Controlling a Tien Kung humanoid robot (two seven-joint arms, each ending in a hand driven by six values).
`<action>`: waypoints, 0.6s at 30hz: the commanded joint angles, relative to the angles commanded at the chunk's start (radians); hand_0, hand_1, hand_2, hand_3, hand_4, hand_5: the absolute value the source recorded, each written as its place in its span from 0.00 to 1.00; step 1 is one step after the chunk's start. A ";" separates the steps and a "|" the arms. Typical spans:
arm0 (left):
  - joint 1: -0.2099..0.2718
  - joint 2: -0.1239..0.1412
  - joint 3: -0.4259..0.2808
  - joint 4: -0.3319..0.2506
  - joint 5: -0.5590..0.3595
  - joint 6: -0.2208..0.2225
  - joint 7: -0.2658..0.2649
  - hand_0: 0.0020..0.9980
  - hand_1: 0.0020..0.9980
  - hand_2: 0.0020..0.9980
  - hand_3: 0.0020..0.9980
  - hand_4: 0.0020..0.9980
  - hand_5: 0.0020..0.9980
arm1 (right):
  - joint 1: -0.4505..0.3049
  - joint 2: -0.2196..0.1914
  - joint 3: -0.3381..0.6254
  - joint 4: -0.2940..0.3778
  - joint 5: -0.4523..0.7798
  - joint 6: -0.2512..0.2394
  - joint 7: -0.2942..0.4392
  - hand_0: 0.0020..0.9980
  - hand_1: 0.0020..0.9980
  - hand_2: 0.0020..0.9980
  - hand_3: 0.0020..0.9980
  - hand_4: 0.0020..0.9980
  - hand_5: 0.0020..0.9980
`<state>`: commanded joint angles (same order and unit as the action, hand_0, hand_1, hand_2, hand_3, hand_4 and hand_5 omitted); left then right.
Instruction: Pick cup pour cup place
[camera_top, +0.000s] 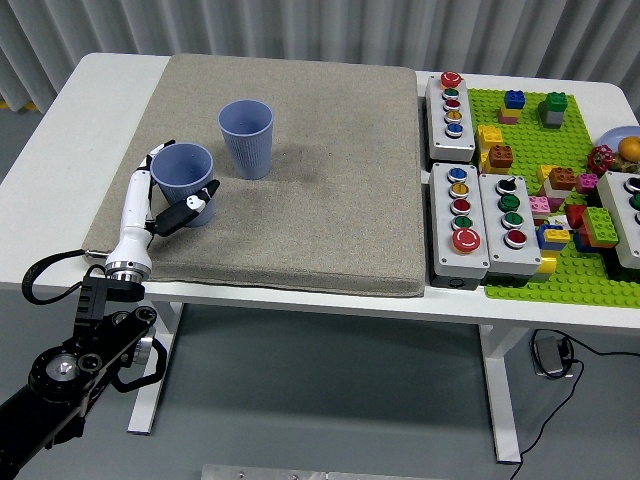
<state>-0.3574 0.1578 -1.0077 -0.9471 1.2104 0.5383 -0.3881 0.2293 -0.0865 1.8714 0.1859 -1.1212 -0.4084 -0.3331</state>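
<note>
Two blue cups stand upright on the grey mat (310, 210). The nearer cup (181, 166) sits at the mat's left side, and the taller-looking far cup (246, 137) stands just behind and to its right. My left hand (182, 178), white with black fingertips, comes in from the lower left and wraps the nearer cup. Its thumb (196, 205) presses the cup's front right and its fingers (158, 152) curl round the back left. Neither cup's contents can be seen. My right arm is out of view.
Three grey button boxes (450, 103) (460, 222) (510, 212) stand right of the mat. A green baseplate (520, 280) with several coloured bricks fills the far right. The white table's near edge (300, 300) runs just below the mat.
</note>
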 joint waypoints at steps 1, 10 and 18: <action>0.001 0.000 -0.004 -0.002 0.002 -0.003 0.001 0.84 0.90 0.99 0.97 0.95 0.43 | 0.000 0.000 0.001 0.000 -0.001 0.000 0.000 0.67 0.55 0.49 0.54 0.00 0.27; 0.004 0.003 -0.026 -0.018 0.022 -0.016 0.012 0.86 0.93 1.00 0.99 0.96 0.44 | 0.002 -0.001 0.002 0.000 0.001 0.001 0.000 0.67 0.55 0.49 0.54 0.00 0.27; 0.014 0.006 -0.039 -0.036 0.052 -0.042 0.029 0.90 0.98 1.00 1.00 0.98 0.46 | 0.001 -0.001 0.004 0.000 -0.004 0.002 -0.002 0.67 0.55 0.49 0.54 0.00 0.27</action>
<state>-0.3435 0.1634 -1.0468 -0.9832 1.2628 0.4966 -0.3586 0.2307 -0.0873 1.8758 0.1861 -1.1248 -0.4066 -0.3348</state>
